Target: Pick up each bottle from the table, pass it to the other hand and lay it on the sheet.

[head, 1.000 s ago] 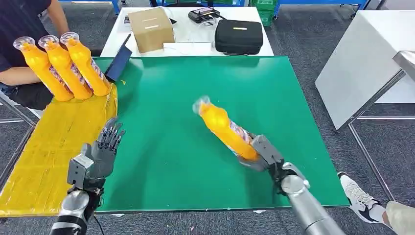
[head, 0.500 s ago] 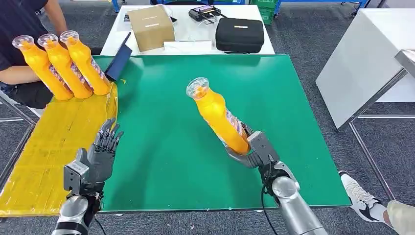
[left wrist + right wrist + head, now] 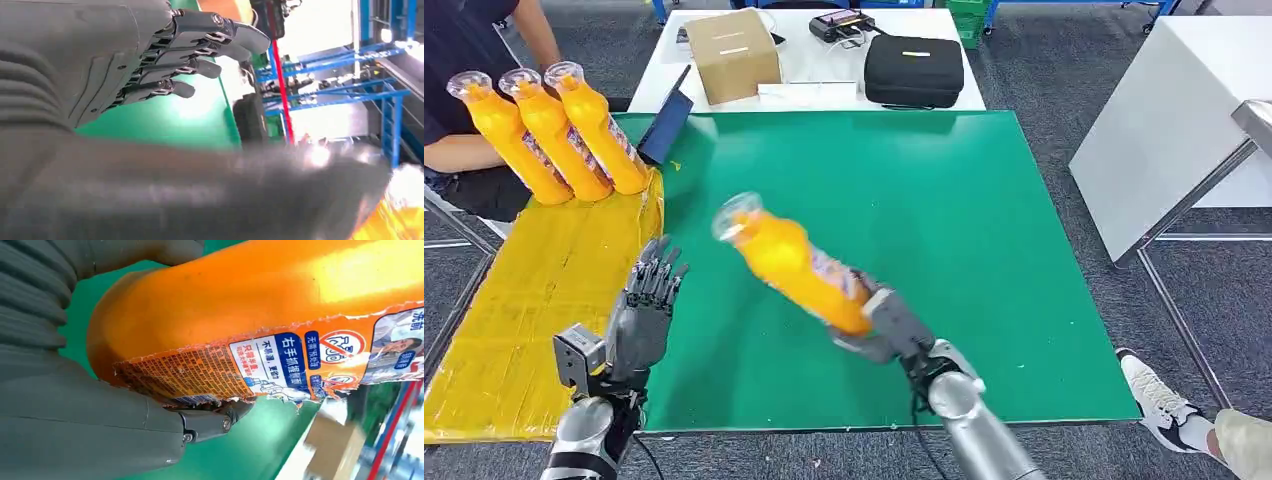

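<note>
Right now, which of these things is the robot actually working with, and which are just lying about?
Part of the job:
- orange plastic bottle held by the right robot hand
- left robot hand, open and empty
- yellow sheet
- three orange bottles already on the sheet
- green table top

Just lying about:
- brown cardboard box
- black zipped case

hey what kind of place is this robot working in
Probably a robotics lab or test workshop, not a home: a green work table with a yellow sheet taped beside it, grey carpet, a white side table holding a cardboard box and black case, and blue racking.
</note>
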Robot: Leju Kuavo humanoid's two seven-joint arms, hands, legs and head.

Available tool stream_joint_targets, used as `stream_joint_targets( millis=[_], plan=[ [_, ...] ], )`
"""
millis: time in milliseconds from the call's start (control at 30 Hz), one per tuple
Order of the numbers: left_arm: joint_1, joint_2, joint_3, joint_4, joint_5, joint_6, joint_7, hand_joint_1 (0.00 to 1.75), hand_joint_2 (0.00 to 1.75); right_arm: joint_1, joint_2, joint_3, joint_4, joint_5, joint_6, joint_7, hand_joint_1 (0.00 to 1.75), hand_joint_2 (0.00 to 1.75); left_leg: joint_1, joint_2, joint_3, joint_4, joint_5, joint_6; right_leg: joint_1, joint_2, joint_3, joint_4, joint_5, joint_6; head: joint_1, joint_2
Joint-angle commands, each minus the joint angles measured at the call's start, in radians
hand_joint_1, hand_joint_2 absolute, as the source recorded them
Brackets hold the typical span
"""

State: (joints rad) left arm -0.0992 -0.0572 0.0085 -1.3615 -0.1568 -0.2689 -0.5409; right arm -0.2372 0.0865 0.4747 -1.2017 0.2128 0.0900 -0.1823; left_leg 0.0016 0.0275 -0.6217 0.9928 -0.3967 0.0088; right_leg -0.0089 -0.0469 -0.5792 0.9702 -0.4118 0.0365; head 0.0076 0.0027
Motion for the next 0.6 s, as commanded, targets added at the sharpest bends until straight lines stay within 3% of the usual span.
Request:
stream_joint_targets(
  millis=[33, 600],
  plan=[
    [0.003, -0.018, -0.079, -0.002, 0.001, -0.013, 0.007, 0.00, 1.75, -0.045, 0.064, 0.241, 0.101, 0.012, 0.014, 0.001, 1.75, 1.75, 0.001, 0.000, 0.003, 0.000, -0.002, -0.001, 0.000, 0.004, 0.002, -0.001, -0.001, -0.001, 0.000, 0.000],
    [0.012, -0.014, -0.146, -0.016, 0.000, -0.018, 0.004, 0.00, 1.75, -0.066, 0.068, 0.320, 0.122, -0.021, 0.008, 0.003, 1.75, 1.75, 0.000, -0.003, 0.003, 0.000, -0.002, -0.001, 0.000, 0.003, 0.004, -0.001, -0.002, -0.001, 0.000, 0.000]
  ],
)
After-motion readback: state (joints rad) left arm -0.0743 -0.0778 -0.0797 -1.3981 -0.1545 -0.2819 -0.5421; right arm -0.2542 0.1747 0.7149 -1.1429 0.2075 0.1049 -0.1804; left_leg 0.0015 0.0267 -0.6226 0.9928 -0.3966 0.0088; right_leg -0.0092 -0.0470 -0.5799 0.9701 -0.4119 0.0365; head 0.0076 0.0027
